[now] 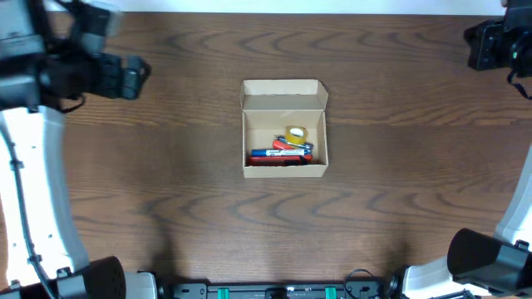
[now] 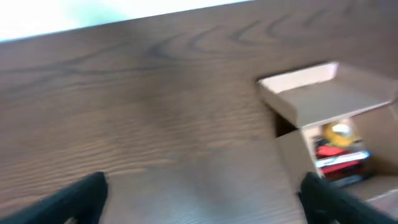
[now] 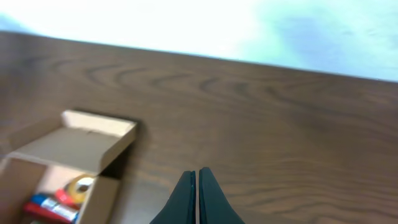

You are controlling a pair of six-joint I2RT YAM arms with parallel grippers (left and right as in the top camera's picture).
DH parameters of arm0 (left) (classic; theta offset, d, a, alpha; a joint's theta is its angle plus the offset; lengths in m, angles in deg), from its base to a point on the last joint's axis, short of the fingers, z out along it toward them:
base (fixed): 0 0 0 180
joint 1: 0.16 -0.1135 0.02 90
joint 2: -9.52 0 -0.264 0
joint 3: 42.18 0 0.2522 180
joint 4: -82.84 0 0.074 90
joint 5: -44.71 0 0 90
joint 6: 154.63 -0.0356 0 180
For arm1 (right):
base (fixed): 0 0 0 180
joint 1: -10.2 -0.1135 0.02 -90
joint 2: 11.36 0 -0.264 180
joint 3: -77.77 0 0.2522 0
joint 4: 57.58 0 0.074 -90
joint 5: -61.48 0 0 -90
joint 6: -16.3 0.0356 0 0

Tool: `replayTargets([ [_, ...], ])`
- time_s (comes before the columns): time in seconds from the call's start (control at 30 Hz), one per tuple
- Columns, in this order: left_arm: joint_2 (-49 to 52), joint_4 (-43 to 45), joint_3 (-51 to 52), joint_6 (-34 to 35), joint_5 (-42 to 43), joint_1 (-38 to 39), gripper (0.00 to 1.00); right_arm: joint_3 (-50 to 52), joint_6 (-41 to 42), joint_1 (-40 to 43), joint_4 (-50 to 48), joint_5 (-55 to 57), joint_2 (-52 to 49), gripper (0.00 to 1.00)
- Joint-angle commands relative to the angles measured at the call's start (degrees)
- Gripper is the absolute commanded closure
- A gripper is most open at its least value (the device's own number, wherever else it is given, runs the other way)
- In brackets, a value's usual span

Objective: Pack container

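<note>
A: Where does the packing stand?
B: The tan container (image 1: 285,170) sits mid-table (image 1: 166,191) with open wood on every side. Its lid flap is open, so folding it shut looks next.
A: And the claws?
B: Both are well apart from the box. The left gripper (image 2: 202,194) is spread and the right gripper (image 3: 197,186) is pressed together, empty. Markers (image 1: 278,154) and a tape roll (image 1: 295,134) lie inside.

1. The left pincer (image 2: 202,196) is spread wide over the table (image 2: 124,106).
2. The box (image 2: 336,102) sits at right, lid open.
3. Inside lie a yellow roll (image 2: 339,132) and red-blue items (image 2: 339,158), blurred.
</note>
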Motion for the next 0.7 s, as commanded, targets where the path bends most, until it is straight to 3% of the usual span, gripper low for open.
replayTargets([
  [0.0, 2.3, -1.6, -0.5, -0.7, 11.3, -4.6, 0.31, 4.7, -2.8, -0.4, 0.5, -6.8, -1.0, 0.99],
  [0.07, 4.0, -3.0, -0.2, -1.6, 12.2, -5.7, 0.50, 8.8, -3.1, -0.3, 0.2, -9.3, -1.6, 0.99],
  [0.13, 6.1, -3.7, 0.6, -1.7, 14.9, -5.9, 0.60, 13.6, -3.1, -0.3, -1.2, -12.2, -2.4, 0.99],
  [0.17, 7.4, -3.8, 1.2, -2.1, 17.1, -5.9, 0.72, 15.8, -3.1, -0.3, -2.0, -14.4, -3.1, 0.99],
  [0.23, 9.8, -3.6, 2.7, -4.1, 23.2, -5.9, 0.82, 20.1, -3.1, -0.3, -3.8, -19.8, -4.6, 0.99],
  [0.33, 14.8, -3.2, 4.5, -4.8, 33.8, -5.9, 0.87, 24.5, -3.1, -0.3, -5.7, -27.5, -7.8, 0.99],
  [0.37, 16.6, -3.2, 5.0, -4.8, 36.8, -5.9, 0.94, 25.2, -3.1, -0.3, -5.8, -29.2, -9.0, 0.99],
  [0.53, 25.9, -3.3, 7.3, -4.9, 51.4, -5.8, 0.94, 26.6, -2.9, -0.6, -4.1, -34.6, -15.5, 0.99],
  [0.67, 32.0, -3.5, 7.7, -7.0, 56.8, -4.8, 0.94, 26.6, -2.4, -1.3, -4.1, -37.9, -19.3, 0.99],
])
